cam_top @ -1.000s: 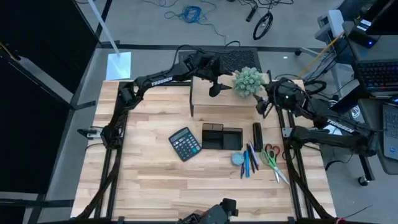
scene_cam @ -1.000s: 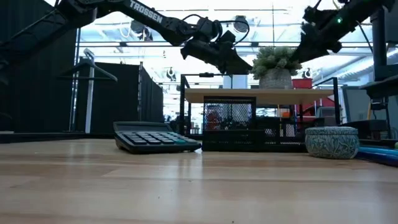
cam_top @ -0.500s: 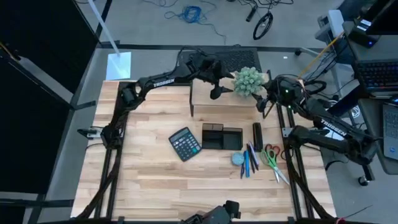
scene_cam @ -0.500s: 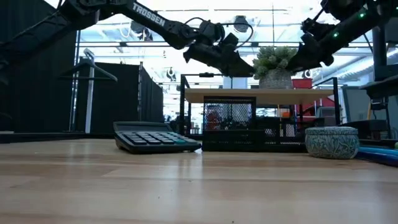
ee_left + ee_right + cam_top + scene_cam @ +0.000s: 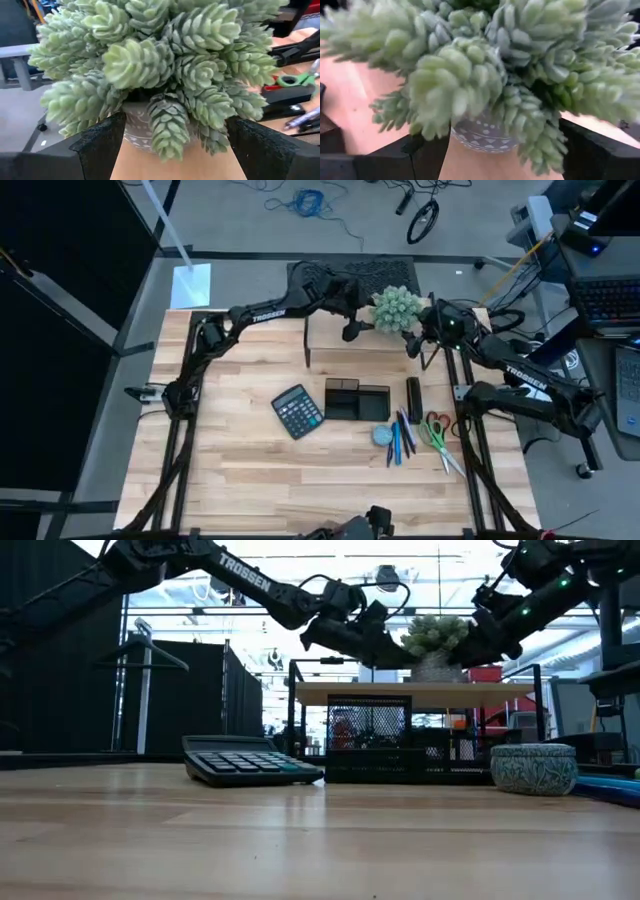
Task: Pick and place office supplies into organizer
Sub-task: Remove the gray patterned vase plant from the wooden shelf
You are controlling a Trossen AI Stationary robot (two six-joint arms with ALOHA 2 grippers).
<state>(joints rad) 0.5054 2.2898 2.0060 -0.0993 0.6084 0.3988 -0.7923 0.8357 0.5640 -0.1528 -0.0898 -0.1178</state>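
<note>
The office supplies lie on the table's right part. Slim blue and dark pens (image 5: 400, 440) are beside scissors with red and green handles (image 5: 437, 434) and a round blue-grey pot (image 5: 383, 435). The black mesh organizer (image 5: 357, 400) stands to their left. Both grippers are up at a fuzzy green potted plant (image 5: 397, 308) that stands on a wooden riser (image 5: 340, 348). My left gripper (image 5: 175, 120) is open, one finger on each side of the pot (image 5: 137, 132). My right gripper (image 5: 492, 137) is open on the plant's other side, its fingers flanking the pot (image 5: 482, 135). I see no plain touch.
A black calculator (image 5: 297, 411) lies left of the organizer. A dark oblong object (image 5: 413, 394) lies just right of it. The riser stands at the table's far edge, behind the organizer. Bare wood lies along the table's near and left parts.
My right gripper has come down and toward the table's left, up to the plant. My left gripper has edged toward the table's right, closer to the plant. The plant has shifted slightly to the left; the supplies have stayed where they were.
</note>
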